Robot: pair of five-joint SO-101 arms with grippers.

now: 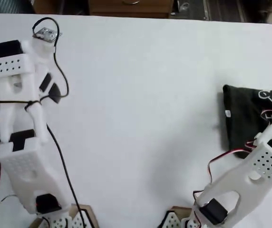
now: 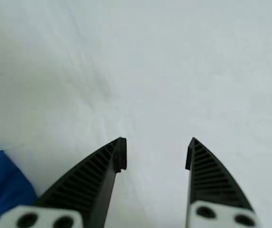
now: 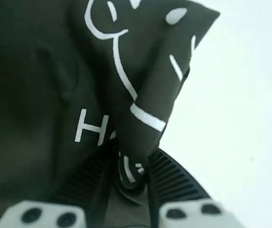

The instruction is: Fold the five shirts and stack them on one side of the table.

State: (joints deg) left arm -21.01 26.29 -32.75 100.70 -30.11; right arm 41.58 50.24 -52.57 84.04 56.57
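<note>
We see the black shirt [image 1: 243, 114], white-printed, its straight edge facing across the table [image 1: 140, 95]. Our right gripper [image 3: 130, 166] pinches its fold; the left gripper [image 2: 156, 142] gapes, empty.

A soft, matt black cloth shirt with white print [image 3: 41, 95] creases between the right pincer [image 3: 131, 164]'s dull, ribbed black plastic fingers [image 3: 174, 175]. Ahead of the left pincer [image 2: 156, 142], of the same ribbed plastic, the smooth matt white table [image 2: 174, 61]; beside it, blue cloth [image 2: 3, 185].
</note>
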